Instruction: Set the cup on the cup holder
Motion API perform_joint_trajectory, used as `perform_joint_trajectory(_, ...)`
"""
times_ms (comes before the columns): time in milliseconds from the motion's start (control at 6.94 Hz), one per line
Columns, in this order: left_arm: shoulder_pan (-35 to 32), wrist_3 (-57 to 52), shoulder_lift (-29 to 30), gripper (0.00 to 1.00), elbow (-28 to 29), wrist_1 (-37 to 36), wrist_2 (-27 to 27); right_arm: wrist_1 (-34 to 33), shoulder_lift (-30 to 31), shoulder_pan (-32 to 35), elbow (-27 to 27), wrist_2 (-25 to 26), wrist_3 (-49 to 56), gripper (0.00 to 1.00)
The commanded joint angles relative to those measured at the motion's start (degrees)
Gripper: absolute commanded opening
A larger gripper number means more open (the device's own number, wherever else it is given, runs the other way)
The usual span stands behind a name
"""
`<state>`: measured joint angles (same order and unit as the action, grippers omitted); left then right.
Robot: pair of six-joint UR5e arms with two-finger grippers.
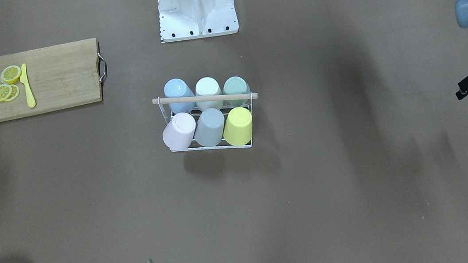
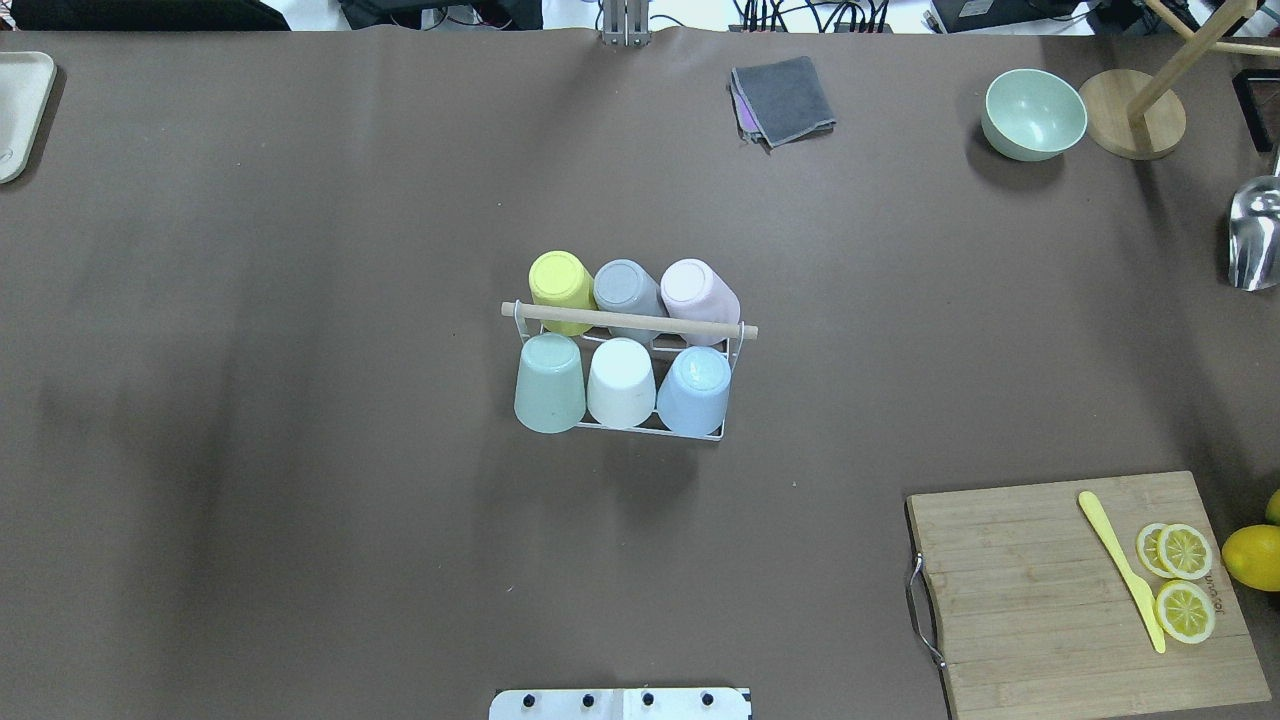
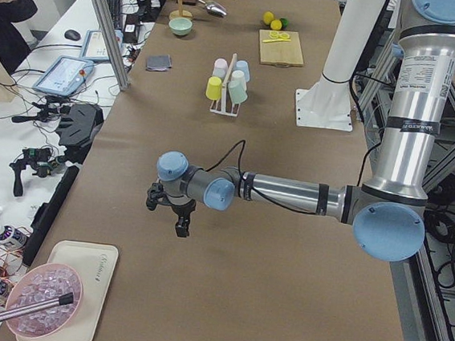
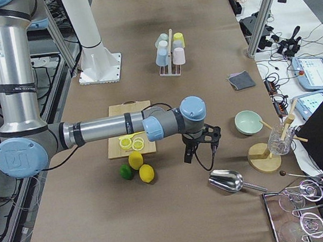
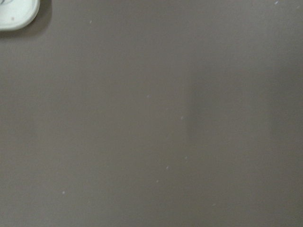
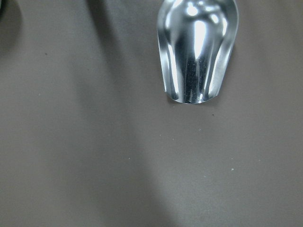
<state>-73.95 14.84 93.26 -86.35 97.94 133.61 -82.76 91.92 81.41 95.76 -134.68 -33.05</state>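
The cup holder [image 2: 630, 322], a white wire rack with a light wooden rod handle, stands at the middle of the table, also in the front-facing view [image 1: 205, 99]. Several pastel cups sit upside down on its prongs in two rows, among them a yellow cup [image 2: 560, 285] and a blue cup [image 2: 697, 390]. My left gripper [image 3: 180, 229] hangs over bare table far to the holder's left. My right gripper [image 4: 198, 149] hangs far to its right, above a metal scoop [image 6: 199, 47]. Both grippers are open. Neither holds a cup.
A wooden cutting board [image 2: 1050, 590] with lemon slices and a yellow knife lies near right. A green bowl [image 2: 1033, 113], a grey cloth [image 2: 785, 98] and a wooden stand [image 2: 1130, 125] are at the far side. A white tray [image 2: 20, 110] sits far left.
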Motion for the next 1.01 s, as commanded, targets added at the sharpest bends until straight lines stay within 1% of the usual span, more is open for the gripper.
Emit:
perform_joint_trajectory(0,-2.9,-10.6,-1.8,0.97,2.0,-5.5,-0.5,-3.3,-0.3,2.2,0.6,-0.1,1.7,0.99)
perform_joint_trajectory(144,-3.6,-14.6,-1.9,0.97,4.6,-6.8,-1.1,-3.7,-0.4,2.3,0.7,-0.1,1.8,0.99)
perform_joint_trajectory(288,-3.5,-14.5,-1.4,0.97,7.7,-6.0,-0.9,-4.0,-0.7,2.2,0.7,-0.6,1.9,0.99)
perform_joint_trajectory(432,-3.5,-8.5,-0.5,0.97,7.0,-4.5,-0.4,-4.3,-0.8,2.1,0.7,-0.8,1.8,0.99)
perform_joint_trajectory(576,-3.3,-5.1,0.2,0.97,6.1,-2.2,-0.4,-6.1,-0.8,1.8,1.0,-0.8,1.8,1.00)
perform_joint_trajectory(720,-3.1,-5.5,1.3,0.97,6.1,-2.1,-0.5,-7.3,-0.6,1.4,1.6,-0.8,1.9,1.00)
perform_joint_trajectory(864,-3.1,-9.3,1.3,0.97,4.9,-2.2,-0.6,-10.3,-0.6,1.3,2.9,-0.9,1.9,1.00)
